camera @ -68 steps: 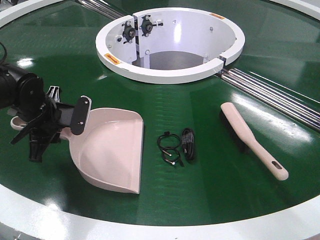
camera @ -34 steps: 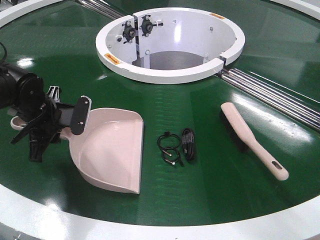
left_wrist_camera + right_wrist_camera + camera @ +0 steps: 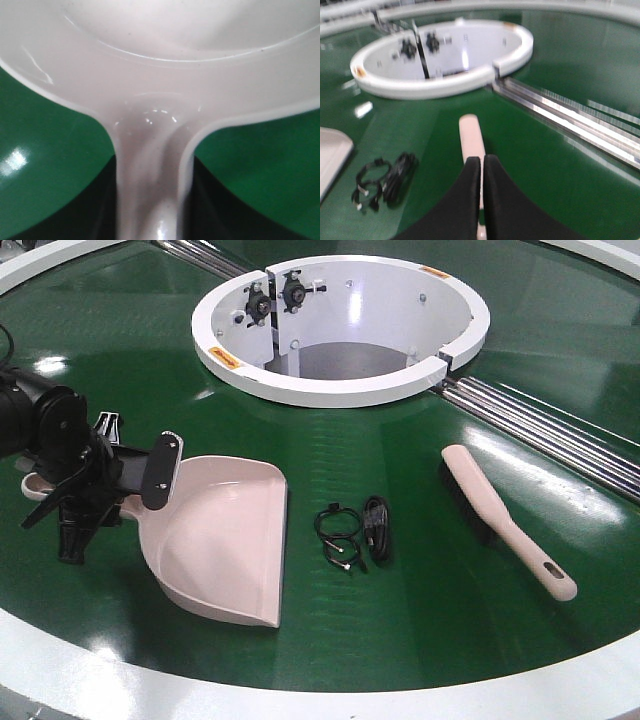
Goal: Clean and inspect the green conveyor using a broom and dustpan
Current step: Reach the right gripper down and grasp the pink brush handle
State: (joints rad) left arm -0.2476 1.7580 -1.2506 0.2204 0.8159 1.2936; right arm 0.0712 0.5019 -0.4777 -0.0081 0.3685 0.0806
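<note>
The pale pink dustpan (image 3: 225,540) lies on the green conveyor (image 3: 430,620), left of centre, mouth toward the cables at the right. My left gripper (image 3: 108,485) is shut on its handle; in the left wrist view the handle (image 3: 150,190) runs between the black fingers (image 3: 102,205) and widens into the pan (image 3: 160,60). The broom (image 3: 505,520) lies free on the belt at the right, bristles down. My right gripper (image 3: 482,159) hovers short of the broom (image 3: 471,137), jaws shut and empty. It is outside the front view.
Black coiled cables (image 3: 350,532) lie on the belt between dustpan and broom, also seen as cables (image 3: 382,182) left of the right gripper. The white central hub (image 3: 340,390) is behind. Metal rails (image 3: 540,430) run back right. The white outer rim (image 3: 300,695) borders the near side.
</note>
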